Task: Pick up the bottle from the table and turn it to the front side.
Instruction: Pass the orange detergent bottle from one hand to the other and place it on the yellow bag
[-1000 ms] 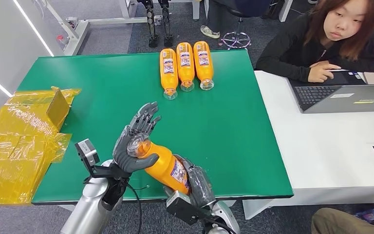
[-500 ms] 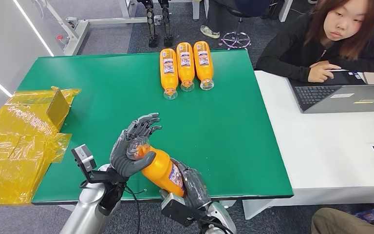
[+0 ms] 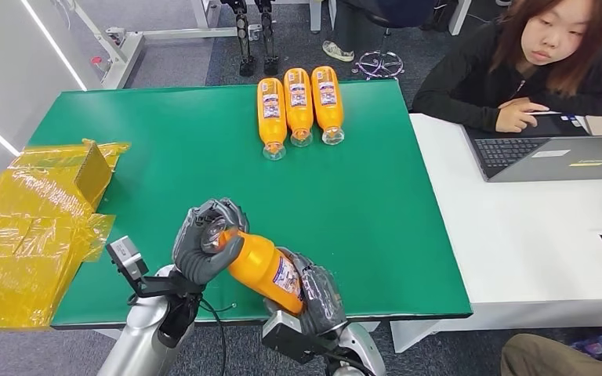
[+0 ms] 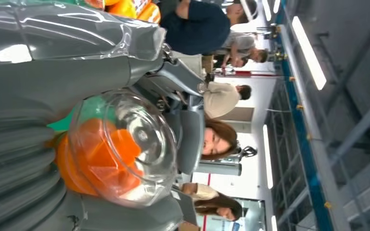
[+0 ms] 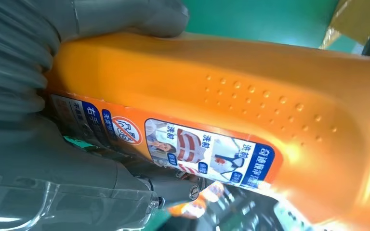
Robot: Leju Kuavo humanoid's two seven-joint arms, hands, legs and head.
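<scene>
Curled shut now where its fingers were spread a moment ago, the left hand [image 3: 202, 249] grips the cap end of the orange bottle [image 3: 260, 269], whose base the right hand [image 3: 318, 296] clasps, above the green table's [image 3: 165, 157] near edge.

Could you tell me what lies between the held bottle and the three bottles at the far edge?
Bare green table, seen in the head view, lies between the held bottle and the three bottles.
</scene>
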